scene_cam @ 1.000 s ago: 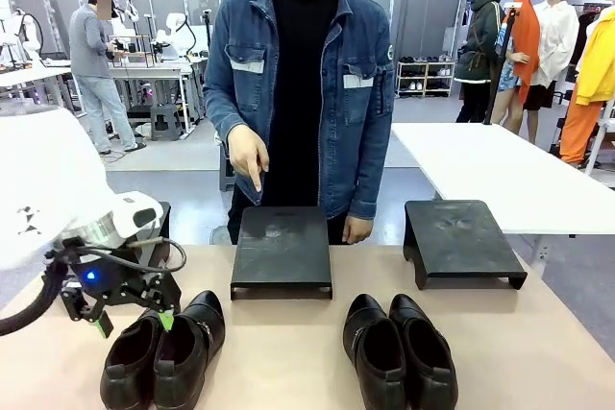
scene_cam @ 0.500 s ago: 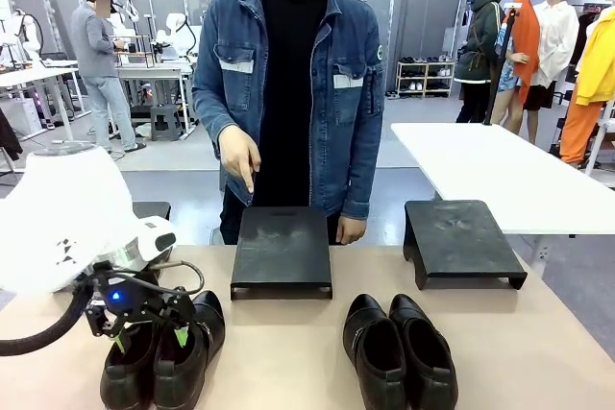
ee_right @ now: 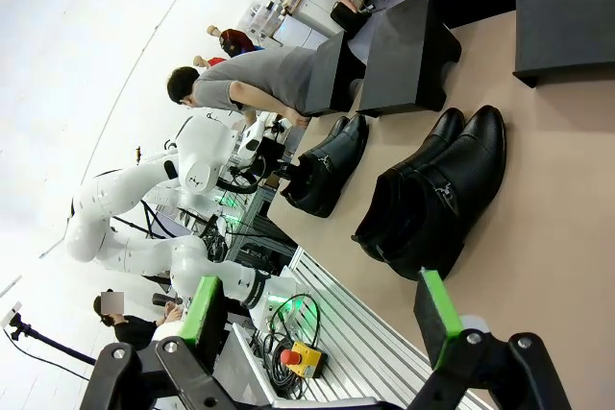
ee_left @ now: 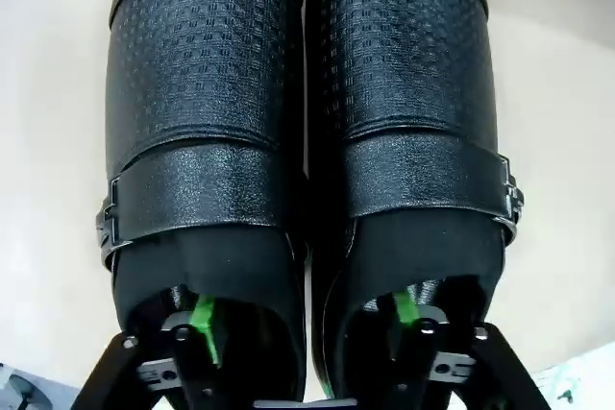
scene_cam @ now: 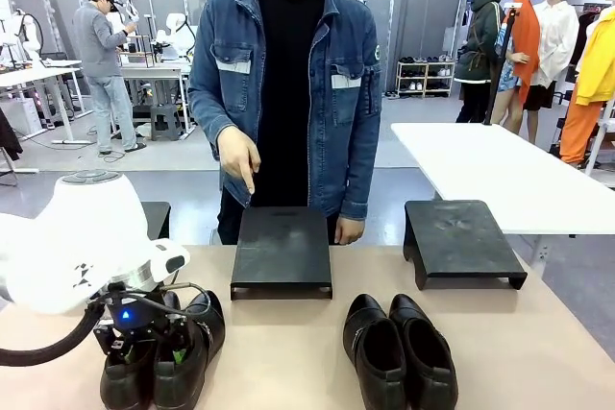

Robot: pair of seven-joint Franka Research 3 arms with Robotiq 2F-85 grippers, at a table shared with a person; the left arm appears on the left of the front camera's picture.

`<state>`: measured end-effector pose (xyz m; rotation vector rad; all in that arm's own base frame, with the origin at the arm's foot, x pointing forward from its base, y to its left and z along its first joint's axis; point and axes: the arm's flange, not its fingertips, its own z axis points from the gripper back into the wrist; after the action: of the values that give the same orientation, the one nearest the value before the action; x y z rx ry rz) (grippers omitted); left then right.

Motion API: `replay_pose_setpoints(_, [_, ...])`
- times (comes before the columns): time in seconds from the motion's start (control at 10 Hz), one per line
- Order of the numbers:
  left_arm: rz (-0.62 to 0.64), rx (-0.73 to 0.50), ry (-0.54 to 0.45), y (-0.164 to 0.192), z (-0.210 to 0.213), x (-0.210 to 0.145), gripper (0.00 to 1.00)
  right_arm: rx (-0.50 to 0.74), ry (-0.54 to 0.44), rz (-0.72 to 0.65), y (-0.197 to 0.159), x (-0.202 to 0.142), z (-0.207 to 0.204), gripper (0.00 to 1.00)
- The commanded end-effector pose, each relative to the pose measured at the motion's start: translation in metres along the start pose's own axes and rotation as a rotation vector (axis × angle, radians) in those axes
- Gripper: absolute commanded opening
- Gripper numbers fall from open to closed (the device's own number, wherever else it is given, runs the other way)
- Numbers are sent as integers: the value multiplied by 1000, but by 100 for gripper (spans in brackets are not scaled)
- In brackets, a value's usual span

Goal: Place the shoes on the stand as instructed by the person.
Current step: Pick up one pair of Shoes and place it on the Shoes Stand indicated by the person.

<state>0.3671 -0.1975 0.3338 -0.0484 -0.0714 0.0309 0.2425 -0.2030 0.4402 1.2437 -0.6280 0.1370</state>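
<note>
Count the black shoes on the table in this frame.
4. One pair stands at the table's near left, with a finger of the left gripper in each shoe. The other pair stands at the near edge, right of centre. None seems hidden.

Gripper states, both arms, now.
Left gripper: one finger inside each shoe of the left pair; grip cannot be told.
Right gripper: open, empty.

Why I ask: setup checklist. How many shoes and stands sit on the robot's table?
Black shoes: 4, left pair and right pair
Black stands: 3, left stand, middle stand, right stand
Total: 7
</note>
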Motion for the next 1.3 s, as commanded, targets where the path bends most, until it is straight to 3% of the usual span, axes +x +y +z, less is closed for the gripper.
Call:
replay_pose_setpoints(0.0, [27,17,-16,9,-8,-27,38,6,1,21,0,-1,3,100])
replay_pose_setpoints(0.1, [34,14,-7,11,-10,-27,0,6,1,21,0,-1,3,100])
replay_pose_setpoints(0.8, [28,19,-24,8,7,-26,0,6,1,21,0,-1,3,100])
replay_pose_setpoints(1.2, [-32,-50,-107,-13,90,-22,0,6,1,21,0,-1,3,100])
